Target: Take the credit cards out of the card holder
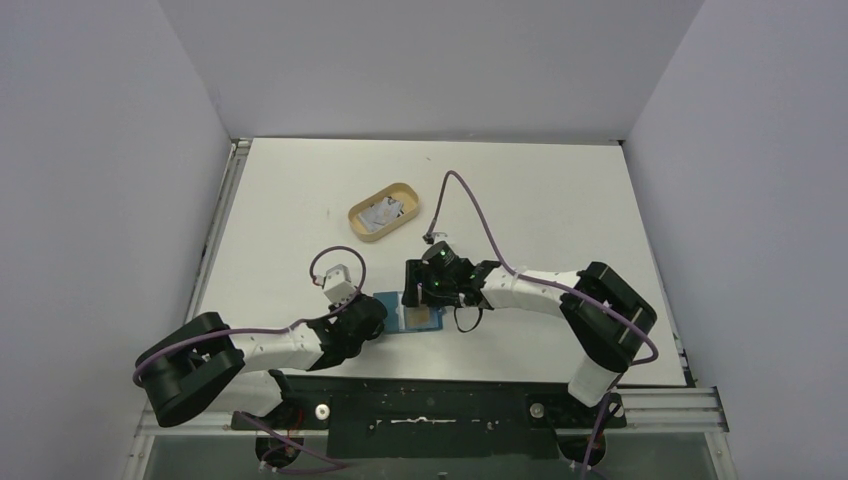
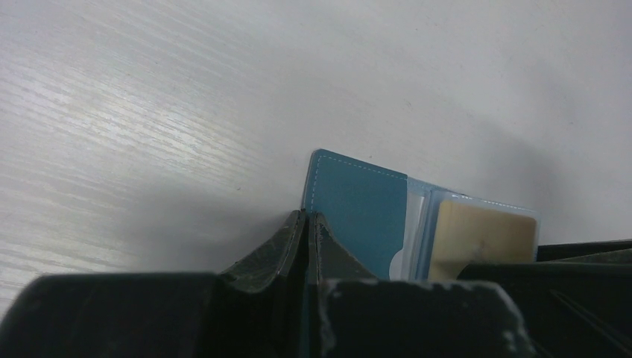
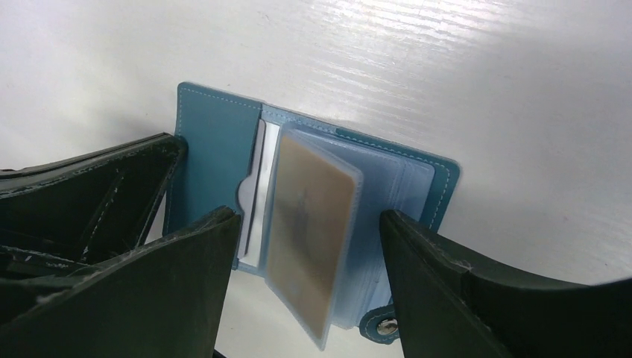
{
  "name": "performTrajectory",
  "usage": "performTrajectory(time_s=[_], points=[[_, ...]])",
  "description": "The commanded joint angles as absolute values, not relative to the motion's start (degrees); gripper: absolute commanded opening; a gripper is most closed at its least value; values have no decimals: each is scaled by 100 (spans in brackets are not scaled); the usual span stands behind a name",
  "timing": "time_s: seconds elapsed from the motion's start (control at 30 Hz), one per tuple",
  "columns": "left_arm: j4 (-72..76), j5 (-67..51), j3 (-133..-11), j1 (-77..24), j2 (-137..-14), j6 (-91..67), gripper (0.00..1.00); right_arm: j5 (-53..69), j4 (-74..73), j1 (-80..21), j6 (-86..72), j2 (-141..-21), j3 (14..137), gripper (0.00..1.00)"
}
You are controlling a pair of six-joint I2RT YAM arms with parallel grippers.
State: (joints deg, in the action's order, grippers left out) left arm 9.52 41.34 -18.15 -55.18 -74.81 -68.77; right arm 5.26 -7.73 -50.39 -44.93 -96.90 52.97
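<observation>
left gripper (image 2: 307,224) clenched on card holder (image 3: 212,142) cover | right gripper (image 3: 305,220) released, straddling yellowish card (image 3: 309,231) | judgement: pinch card alone, not clear sleeve (image 3: 356,186)

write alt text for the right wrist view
An open teal card holder lies on a white table, with a yellowish card in a raised clear sleeve between the open fingers of the right gripper. A whitish card sits in the left pocket, and a snap tab shows at the bottom edge.
</observation>
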Motion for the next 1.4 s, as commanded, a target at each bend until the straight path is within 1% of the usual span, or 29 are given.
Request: performTrajectory(time_s=[0.0, 0.2, 0.37, 0.53, 0.63, 0.77, 0.87, 1.1, 1.37], points=[[659, 4016, -1829, -5559, -7465, -6794, 0, 487, -479, -5145, -4762, -9726, 5120, 71], [606, 4033, -1811, -5556, -7385, -6793, 0, 554, -339, -5160, -4834, -9601, 5056, 71], [639, 4017, -1827, -5555, -7426, -6794, 0, 635, -356, -5227, -4747, -9408, 5275, 71], [674, 3982, -1799, -5555, -7430, -6810, 0, 905, 156, -5237, -4772, -9082, 5251, 71], [709, 3947, -1784, -5559, -7440, -6820, 0, 1040, 224, -5255, -4731, -8984, 5362, 71], [747, 3929, -1778, -5559, -7465, -6829, 0, 1120, 239, -5296, -4705, -9076, 5491, 71], [748, 3920, -1752, -5560, -7440, -6846, 0, 1132, 355, -5305, -4800, -9171, 5370, 71], [660, 3960, -1693, -5552, -7280, -6855, 0, 1262, 1173, -5253, -5393, -9402, 4757, 71], [643, 3952, -1670, -5546, -7264, -6880, 0, 1332, 1858, -5256, -5646, -9901, 4514, 70]])
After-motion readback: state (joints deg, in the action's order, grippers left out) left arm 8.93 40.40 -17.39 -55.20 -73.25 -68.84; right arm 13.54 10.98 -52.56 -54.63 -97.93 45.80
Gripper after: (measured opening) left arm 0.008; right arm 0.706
